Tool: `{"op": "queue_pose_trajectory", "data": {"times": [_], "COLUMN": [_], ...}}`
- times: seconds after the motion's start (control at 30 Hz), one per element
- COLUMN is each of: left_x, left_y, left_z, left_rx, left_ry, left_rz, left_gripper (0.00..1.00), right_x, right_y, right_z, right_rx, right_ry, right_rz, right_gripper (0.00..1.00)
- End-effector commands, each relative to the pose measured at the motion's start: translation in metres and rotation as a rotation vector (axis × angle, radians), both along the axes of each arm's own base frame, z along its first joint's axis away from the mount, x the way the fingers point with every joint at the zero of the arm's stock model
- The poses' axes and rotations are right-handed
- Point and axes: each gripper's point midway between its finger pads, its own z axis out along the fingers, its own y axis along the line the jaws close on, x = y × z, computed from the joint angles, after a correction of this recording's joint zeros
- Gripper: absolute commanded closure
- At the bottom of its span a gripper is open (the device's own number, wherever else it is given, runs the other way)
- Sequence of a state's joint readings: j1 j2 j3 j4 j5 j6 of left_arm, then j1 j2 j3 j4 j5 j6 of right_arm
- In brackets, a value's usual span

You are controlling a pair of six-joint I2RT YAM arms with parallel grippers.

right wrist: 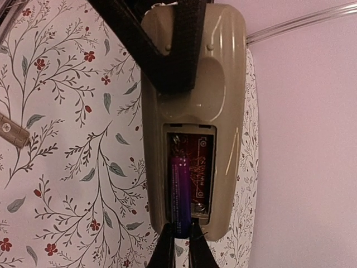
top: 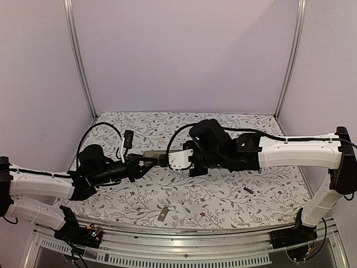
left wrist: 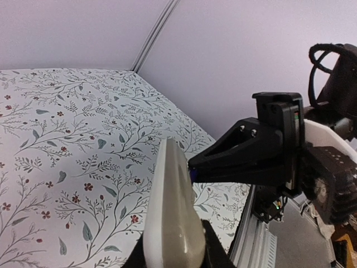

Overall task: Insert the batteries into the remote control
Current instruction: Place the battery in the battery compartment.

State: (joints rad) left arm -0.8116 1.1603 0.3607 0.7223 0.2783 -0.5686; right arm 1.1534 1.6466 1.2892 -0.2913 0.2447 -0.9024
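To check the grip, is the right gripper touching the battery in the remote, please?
Touching: the right wrist view shows the right gripper pinching the battery by its end.

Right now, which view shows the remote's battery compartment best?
Right wrist: it looks straight into the open compartment of the remote control, a purple battery in it. Left wrist sees the remote edge-on, top external only a small tan sliver.

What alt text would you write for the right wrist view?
The remote control shows its grey-tan underside, compartment open, with one purple battery inside. The right pincer pinches the battery's near end; the left pincer grips the remote's other end.
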Motion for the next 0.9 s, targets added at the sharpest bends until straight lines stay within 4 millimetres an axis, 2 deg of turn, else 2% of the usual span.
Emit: {"op": "queue_pose_trajectory", "data": {"times": [0.0, 0.37, 0.87], "left_x": [-0.005, -0.013, -0.028], "left_y": [-0.006, -0.013, -0.023], "left_z": [0.022, 0.027, 0.036], "left_rx": [-0.066, -0.095, -0.172], "left_ry": [-0.056, -0.069, -0.084], "left_rz": [-0.028, -0.059, -0.117], "left_gripper": [1.0, 1.0, 1.0], "right_x": [0.001, 0.002, -0.01], "right_y": [0.008, 0.016, 0.036], "right_z": [0.002, 0.003, 0.018], "right_rx": [-0.012, -0.014, 0.081], "right_ry": [-0.021, -0.046, -0.039], "right_rz": [0.009, 0.024, 0.101], "right_gripper": [1.0, 1.0, 1.0]}}
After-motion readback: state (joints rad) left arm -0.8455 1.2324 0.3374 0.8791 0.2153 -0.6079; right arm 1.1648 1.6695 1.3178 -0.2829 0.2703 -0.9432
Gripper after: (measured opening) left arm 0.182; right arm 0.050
